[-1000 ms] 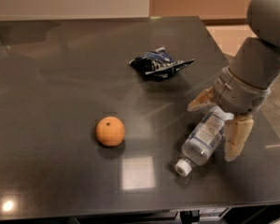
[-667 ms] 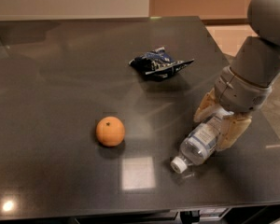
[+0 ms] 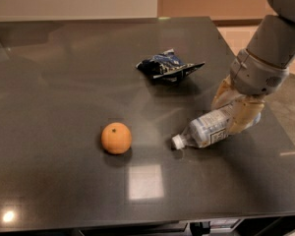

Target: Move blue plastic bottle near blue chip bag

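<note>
The blue plastic bottle [image 3: 206, 130], clear with a white cap and a pale label, is at the right of the dark table [image 3: 64, 73]. It is tilted, with its cap low and pointing left toward the orange. My gripper [image 3: 233, 111] is shut on the bottle's base end, one tan finger on each side. The blue chip bag [image 3: 167, 66], crumpled and dark navy, lies behind and to the left of the bottle, about a bottle's length away.
An orange [image 3: 116, 138] sits on the table left of the bottle's cap. The table's right edge is just beyond my arm [image 3: 268, 48]. A bright light reflection marks the front of the table.
My fingers have closed from open around the bottle onto its base end. The bottle has turned, its cap swinging up and left from the front of the table.
</note>
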